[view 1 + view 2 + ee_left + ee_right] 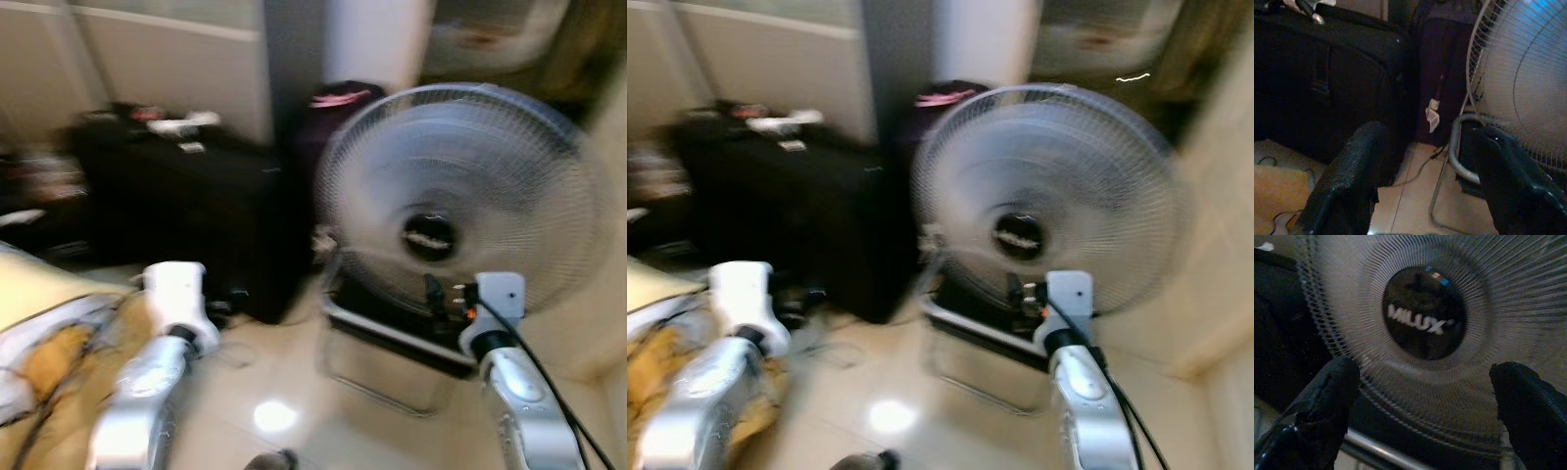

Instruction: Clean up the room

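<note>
Two arms are raised in front of you, and the head views are blurred. Your right gripper (1425, 382) points straight at the floor fan (460, 196), its fingers (1327, 401) spread wide apart with nothing between them; through the gap you see the fan's dark hub badge (1425, 313) and the wire grille around it, close but not touching. Your left gripper (1425, 181) hangs further left, its fingers (1347, 181) also wide apart and empty, aimed at the gap between the black suitcase (186, 206) and the fan's edge.

The fan stands on the pale tiled floor (284, 392) on a metal tube base (382, 372), tilted slightly back, just right of the suitcase. A darker bag (1442, 73) with a small white tag stands behind, between suitcase and fan. Small white items lie on the suitcase's top (181, 122); you cannot tell what they are. At your lower left lies a yellowish cloth (49, 362) with thin cables across it. A cable (1420, 171) trails over the floor toward the fan's base.
</note>
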